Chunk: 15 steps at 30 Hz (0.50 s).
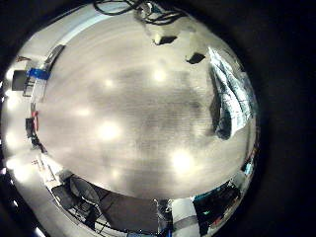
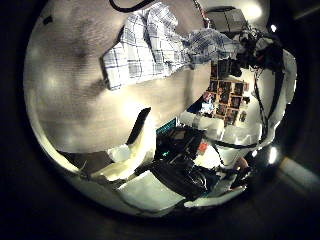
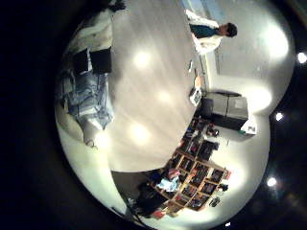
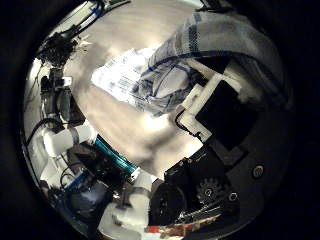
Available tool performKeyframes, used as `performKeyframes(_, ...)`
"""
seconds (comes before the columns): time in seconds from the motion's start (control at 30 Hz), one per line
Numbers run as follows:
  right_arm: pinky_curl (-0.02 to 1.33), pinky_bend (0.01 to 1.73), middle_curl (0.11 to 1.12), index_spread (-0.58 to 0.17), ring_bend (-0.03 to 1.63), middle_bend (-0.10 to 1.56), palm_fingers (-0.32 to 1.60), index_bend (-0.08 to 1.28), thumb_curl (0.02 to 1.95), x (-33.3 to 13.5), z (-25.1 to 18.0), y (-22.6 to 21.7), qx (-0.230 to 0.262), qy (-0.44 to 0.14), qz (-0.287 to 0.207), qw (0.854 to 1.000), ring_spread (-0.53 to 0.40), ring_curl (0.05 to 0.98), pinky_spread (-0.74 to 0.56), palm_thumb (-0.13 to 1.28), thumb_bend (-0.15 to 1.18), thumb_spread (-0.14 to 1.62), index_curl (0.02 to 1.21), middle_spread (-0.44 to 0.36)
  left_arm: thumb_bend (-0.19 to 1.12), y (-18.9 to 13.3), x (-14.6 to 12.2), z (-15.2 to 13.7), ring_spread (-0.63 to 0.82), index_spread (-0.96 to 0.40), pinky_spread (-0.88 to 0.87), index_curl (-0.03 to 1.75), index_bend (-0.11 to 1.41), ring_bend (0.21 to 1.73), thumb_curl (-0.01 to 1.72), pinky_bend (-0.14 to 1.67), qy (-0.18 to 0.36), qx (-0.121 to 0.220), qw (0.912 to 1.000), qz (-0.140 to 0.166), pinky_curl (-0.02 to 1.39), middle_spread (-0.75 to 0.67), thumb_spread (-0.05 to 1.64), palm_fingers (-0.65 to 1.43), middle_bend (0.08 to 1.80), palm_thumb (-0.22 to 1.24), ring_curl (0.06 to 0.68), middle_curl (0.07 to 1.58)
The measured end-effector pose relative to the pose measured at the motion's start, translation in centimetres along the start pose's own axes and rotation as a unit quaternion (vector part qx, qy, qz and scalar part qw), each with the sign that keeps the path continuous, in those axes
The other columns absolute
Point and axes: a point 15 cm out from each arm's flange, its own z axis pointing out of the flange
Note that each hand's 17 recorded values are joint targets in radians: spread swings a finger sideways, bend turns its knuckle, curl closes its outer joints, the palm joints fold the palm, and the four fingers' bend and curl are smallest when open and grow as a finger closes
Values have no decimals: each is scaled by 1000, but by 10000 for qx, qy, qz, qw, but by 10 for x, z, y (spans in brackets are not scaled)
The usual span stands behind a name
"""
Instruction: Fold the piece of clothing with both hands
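Observation:
The piece of clothing [image 2: 150, 45] is a checked cloth lying on the table [image 2: 80, 100]. In the left thumb side palm view one end of it rises off the table toward the other hand [image 2: 255, 45]. In the right thumb side palm view the cloth [image 4: 205, 40] fills much of the view and drapes over my right hand's curled fingers [image 4: 215, 95]. The rest trails down to the table [image 4: 125, 75]. My left hand's fingers [image 2: 130, 150] are relaxed, away from the cloth, above the table's edge.
The table [image 1: 118, 118] is wide and bare around the cloth. The right little finger side palm view shows the cloth [image 3: 82, 96] bunched at my right hand's fingers, and a cabinet [image 3: 225, 105] and shelves [image 3: 197, 158] beyond the table's edge.

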Motion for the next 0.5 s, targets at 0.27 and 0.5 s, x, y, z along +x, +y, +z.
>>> performKeyframes(0.27, 737, 1293, 960, -307, 1372, 1141, 1078, 985, 665, -75, -13, -70, 48, 15, -759, 9971, -219, 691, -244, 927, -13, 1149, 959, -196, -20, 26, -40, -3, 339, 19, 366, 391, 184, 639, 288, 327, 114, 80, 9985, -531, 340, 217, 1144, 154, 180, 318, 215, 298)
performKeyframes(0.5, 744, 1280, 964, -309, 1370, 1132, 1079, 978, 657, -125, 13, -87, -113, -344, -1054, 9938, -219, 691, -247, 895, -16, 1165, 963, -202, -17, 40, -61, 1, 336, 19, 365, 398, 198, 630, 294, 313, 184, 80, 9966, -803, 337, 207, 1140, 169, 179, 340, 211, 301)
